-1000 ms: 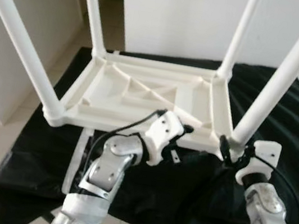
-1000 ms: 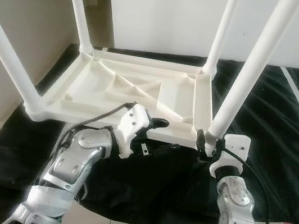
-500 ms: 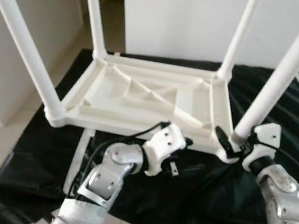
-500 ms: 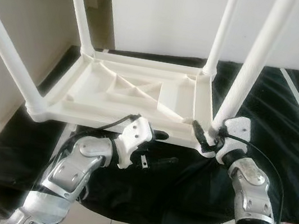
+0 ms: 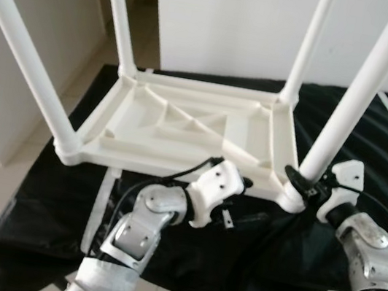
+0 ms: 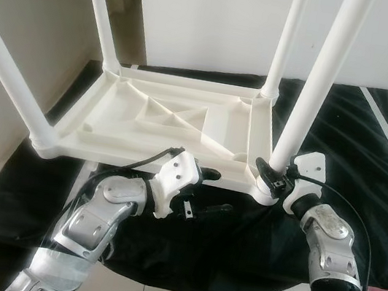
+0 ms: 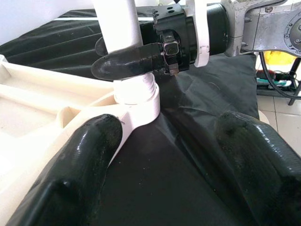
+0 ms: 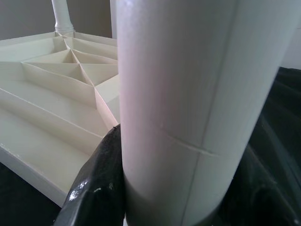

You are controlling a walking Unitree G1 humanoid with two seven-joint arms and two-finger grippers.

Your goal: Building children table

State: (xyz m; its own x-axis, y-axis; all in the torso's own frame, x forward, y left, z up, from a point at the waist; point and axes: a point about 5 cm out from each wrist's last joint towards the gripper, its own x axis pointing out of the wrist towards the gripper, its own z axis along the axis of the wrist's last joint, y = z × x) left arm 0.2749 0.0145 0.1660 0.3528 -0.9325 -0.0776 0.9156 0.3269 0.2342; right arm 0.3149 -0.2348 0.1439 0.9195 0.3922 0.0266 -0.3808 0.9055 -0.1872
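Two black fingers of the right gripper [image 5: 299,183] pinch the base of the near right leg [image 5: 348,103], just above the corner socket of the upturned tabletop [image 5: 182,125]; the right wrist view confirms a finger pressed against each side of the white tube. The left gripper [image 6: 209,192] hovers with its fingers spread by the near edge of the tabletop, one finger over the rim and the other above the black cloth [image 5: 371,144], touching nothing that I can make out. All four legs stand in their sockets, and the table rests upside down on the cloth-covered surface.

The risks, as I judge them: the grip sits very low on a long leg, so any sideways pull could lever the leg crooked or out of the socket. Twisting without the left gripper bracing the tabletop could spin or slide the whole light frame across the slick cloth. The frame's near edge lies close to the cloth's front drop, so a push toward the robot could tip it off.
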